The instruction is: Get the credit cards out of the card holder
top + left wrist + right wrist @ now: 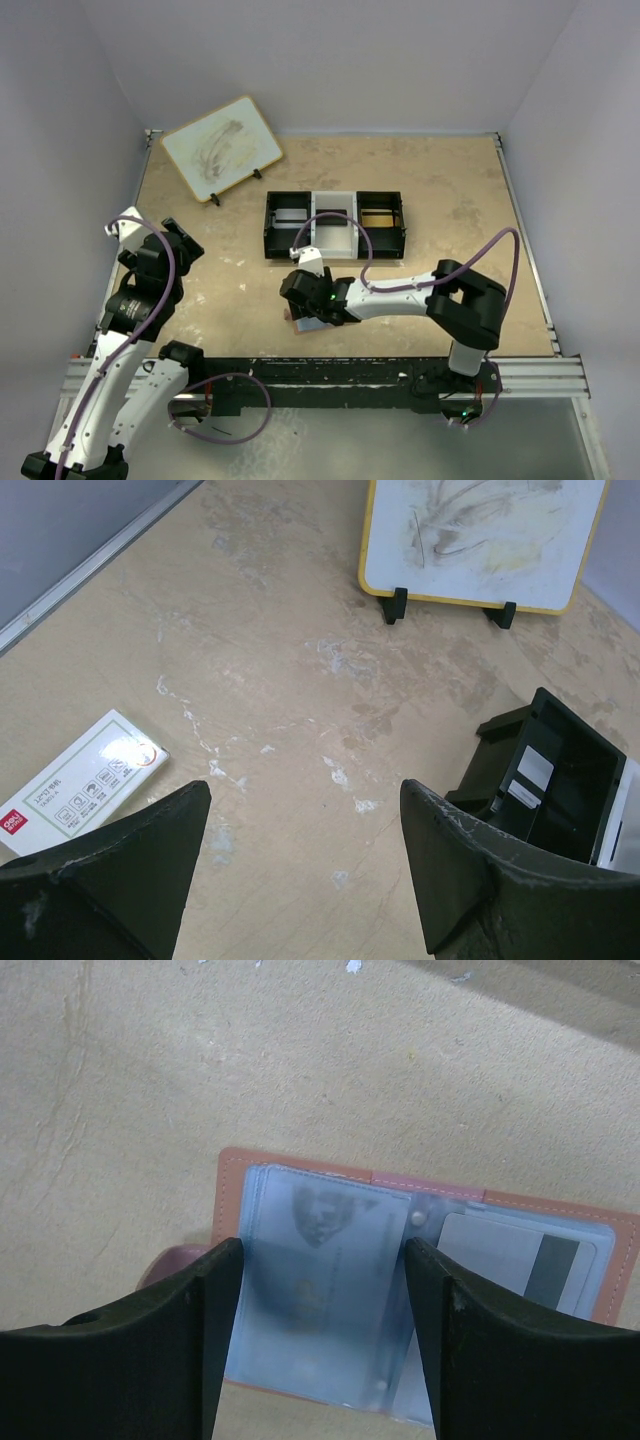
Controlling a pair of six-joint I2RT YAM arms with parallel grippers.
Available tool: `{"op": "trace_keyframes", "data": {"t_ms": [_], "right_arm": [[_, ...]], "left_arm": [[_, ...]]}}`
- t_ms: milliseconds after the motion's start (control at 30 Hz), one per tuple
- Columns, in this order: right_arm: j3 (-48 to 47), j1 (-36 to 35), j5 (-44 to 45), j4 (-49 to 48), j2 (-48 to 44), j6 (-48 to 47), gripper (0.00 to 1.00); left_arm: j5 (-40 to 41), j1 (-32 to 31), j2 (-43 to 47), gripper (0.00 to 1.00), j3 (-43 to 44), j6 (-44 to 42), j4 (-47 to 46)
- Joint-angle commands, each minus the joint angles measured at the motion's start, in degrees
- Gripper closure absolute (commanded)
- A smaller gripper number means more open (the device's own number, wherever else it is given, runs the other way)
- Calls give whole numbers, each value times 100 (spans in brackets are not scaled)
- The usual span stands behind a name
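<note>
The card holder (232,1190) lies open flat on the table, a reddish-brown rim around blue translucent sleeves. The left sleeve shows a credit card (320,1260) with a dark emblem. The right sleeve shows a grey card (510,1255) with a dark stripe. My right gripper (325,1250) hovers open just over the left sleeve, one finger at each side of it. From above, the holder (298,323) peeks out under the right gripper (303,295) near the table's front middle. My left gripper (305,790) is open over bare table at the left (182,245), holding nothing.
A black-white-black three-compartment tray (334,225) stands behind the holder and shows at the right of the left wrist view (560,770). A yellow-rimmed whiteboard (222,147) stands on feet at the back left. A white printed box (80,780) lies by the left gripper.
</note>
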State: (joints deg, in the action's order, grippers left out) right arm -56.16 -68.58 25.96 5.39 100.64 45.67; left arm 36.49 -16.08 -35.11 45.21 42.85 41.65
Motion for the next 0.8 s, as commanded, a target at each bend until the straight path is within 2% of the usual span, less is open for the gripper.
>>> {"op": "trace_keyframes", "data": {"t_ms": [0, 100, 233, 333, 600, 767], "right_arm": [[-269, -89, 376, 801, 533, 327, 31], [-422, -148, 642, 1081, 815, 390, 31], [-420, -153, 593, 995, 791, 381, 39], [-261, -149, 147, 564, 521, 239, 44], [410, 220, -1085, -757, -35, -30, 43], [802, 486, -1482, -1228, -227, 20, 42]], "left_arm": [[89, 49, -14, 25, 27, -31, -96], [86, 41, -39, 25, 22, -22, -91], [73, 43, -48, 25, 17, -31, -96], [44, 43, -66, 26, 7, -31, -109], [-135, 42, -190, 26, -11, -84, -172], [-345, 36, -234, 26, -50, -138, -275]]}}
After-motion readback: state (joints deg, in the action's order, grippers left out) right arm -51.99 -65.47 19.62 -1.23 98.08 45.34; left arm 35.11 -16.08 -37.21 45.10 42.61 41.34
